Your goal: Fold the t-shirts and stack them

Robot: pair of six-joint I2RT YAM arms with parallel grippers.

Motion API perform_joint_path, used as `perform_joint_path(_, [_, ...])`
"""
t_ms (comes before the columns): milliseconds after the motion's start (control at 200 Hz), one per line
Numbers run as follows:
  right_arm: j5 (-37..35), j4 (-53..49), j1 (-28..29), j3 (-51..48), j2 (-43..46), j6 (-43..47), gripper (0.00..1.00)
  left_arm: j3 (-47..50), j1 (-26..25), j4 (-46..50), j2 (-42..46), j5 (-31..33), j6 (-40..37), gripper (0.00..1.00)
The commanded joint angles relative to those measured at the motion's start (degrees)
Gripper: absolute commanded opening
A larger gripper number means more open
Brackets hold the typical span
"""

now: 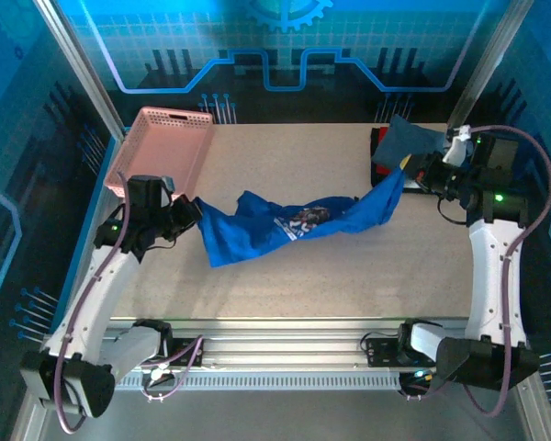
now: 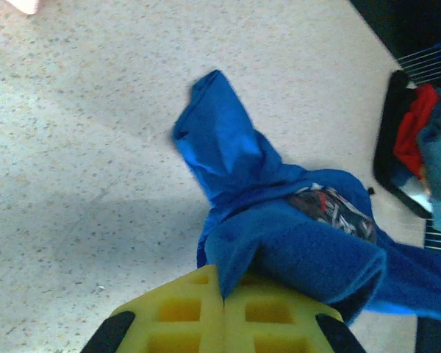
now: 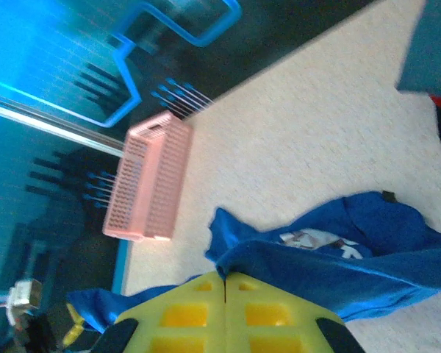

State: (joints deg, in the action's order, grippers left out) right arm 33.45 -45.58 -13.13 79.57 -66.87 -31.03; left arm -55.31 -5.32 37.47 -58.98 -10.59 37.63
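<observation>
Left pincer [image 1: 189, 214] clamped shut on royal-blue t-shirt [image 1: 285, 225], 9 o'clock end. Right pincer [image 1: 407, 176] clamped shut on 3 o'clock end. Likely stretching it flat across bench [image 1: 349, 276] centre. Slate t-shirt [image 1: 409, 140] lies at 1 o'clock.

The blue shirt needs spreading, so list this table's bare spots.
Bare table: the wide near strip between blue t-shirt and front rail; also the far middle, between pink basket and grey-blue shirt. Crowded: the centre band, where left pincer and right pincer hold that t-shirt, and the far right corner.
</observation>
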Motion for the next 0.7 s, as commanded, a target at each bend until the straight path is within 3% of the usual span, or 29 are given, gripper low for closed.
perform_joint_path(0, [-3.98,-3.72,0.79,-4.72,-3.01,4.27,0.00,1.37,0.30,-1.22,-6.47,2.74,0.84,0.03])
perform_joint_path(175, [-6.73,2.61,1.39,-14.58,-5.79,3.06,0.00,0.07,0.40,-8.16,-20.67,3.20,1.74,0.19])
perform_joint_path(265, [-7.90,2.83,1.88,-15.33,-8.69,4.11,0.00,-4.15,0.19,-7.69,-26.27,2.77,1.32,0.57])
perform_joint_path(385, [-9.13,3.28,2.36,-15.06,-10.62,5.80,0.00,-7.18,-1.07,-4.98,-24.83,5.15,1.46,0.83])
perform_joint_path(490, [-9.38,3.40,2.31,-15.22,-11.82,6.67,0.00,-4.75,-1.18,-0.73,-18.97,5.40,2.78,0.86])
perform_joint_path(695, [-9.12,3.80,2.27,-16.71,-12.41,7.26,0.00,8.75,-1.26,8.61,-1.81,4.28,6.13,0.86])
